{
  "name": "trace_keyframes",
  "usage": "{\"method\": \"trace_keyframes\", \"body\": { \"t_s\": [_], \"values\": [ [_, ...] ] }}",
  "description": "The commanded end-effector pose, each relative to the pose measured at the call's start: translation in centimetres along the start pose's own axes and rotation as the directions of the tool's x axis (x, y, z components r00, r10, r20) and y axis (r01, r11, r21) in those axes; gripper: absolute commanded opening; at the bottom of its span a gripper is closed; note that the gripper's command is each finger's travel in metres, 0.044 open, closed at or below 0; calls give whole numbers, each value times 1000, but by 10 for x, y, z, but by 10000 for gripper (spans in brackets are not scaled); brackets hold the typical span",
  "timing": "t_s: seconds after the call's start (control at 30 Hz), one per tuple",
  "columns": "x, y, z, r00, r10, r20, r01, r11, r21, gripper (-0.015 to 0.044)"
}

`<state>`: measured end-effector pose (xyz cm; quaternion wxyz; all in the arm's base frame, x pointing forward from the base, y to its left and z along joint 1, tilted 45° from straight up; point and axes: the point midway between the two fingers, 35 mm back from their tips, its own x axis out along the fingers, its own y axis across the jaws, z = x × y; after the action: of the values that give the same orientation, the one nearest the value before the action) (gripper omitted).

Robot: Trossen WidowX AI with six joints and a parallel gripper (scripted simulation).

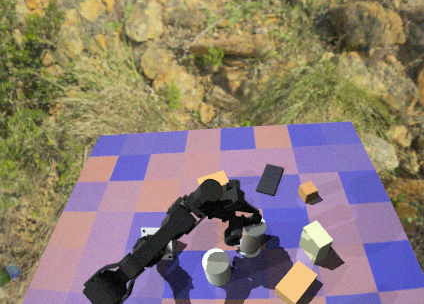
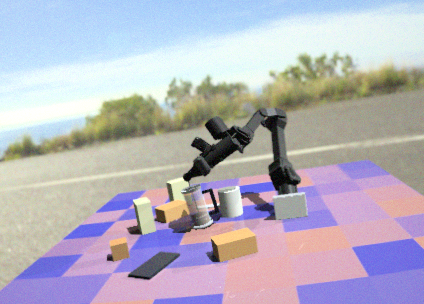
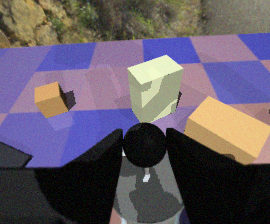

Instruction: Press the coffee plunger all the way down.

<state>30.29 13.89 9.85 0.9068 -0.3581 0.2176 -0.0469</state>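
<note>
- The coffee press (image 2: pixel 198 206) leans away from the arm near the desk's (image 2: pixel 320 246) middle, with a grey cup (image 2: pixel 230 201) just beside it at 3 o'clock in the exterior view.
- The tool (image 3: pixel 145 145) is partly closed, clamping the black plunger knob (image 3: pixel 144 144) just above the lid.
- Risk: an off-vertical push could tip or slide the press; opening with sideways load could nudge it.

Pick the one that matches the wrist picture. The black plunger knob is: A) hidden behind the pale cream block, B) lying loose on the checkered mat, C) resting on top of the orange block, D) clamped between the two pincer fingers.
D: the knob sits squeezed in the pincer, above the coffee press.
</note>
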Motion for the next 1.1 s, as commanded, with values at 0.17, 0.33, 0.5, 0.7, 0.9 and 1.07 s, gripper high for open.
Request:
{"method": "trace_keyframes", "body": {
  "t_s": [0.17,0.33,0.5,0.7,0.9,1.07],
  "values": [
    [6,0,-12,999,-15,-34,14,999,-42,114],
    [6,1,-12,999,-15,-34,14,999,-41,114],
    [6,1,-12,999,-16,-34,14,999,-41,114],
    [7,2,-11,999,-16,-34,14,999,-41,114],
    [7,3,-11,999,-15,-34,14,999,-41,114],
    [7,3,-11,999,-15,-34,14,999,-41,114]
  ]
}}
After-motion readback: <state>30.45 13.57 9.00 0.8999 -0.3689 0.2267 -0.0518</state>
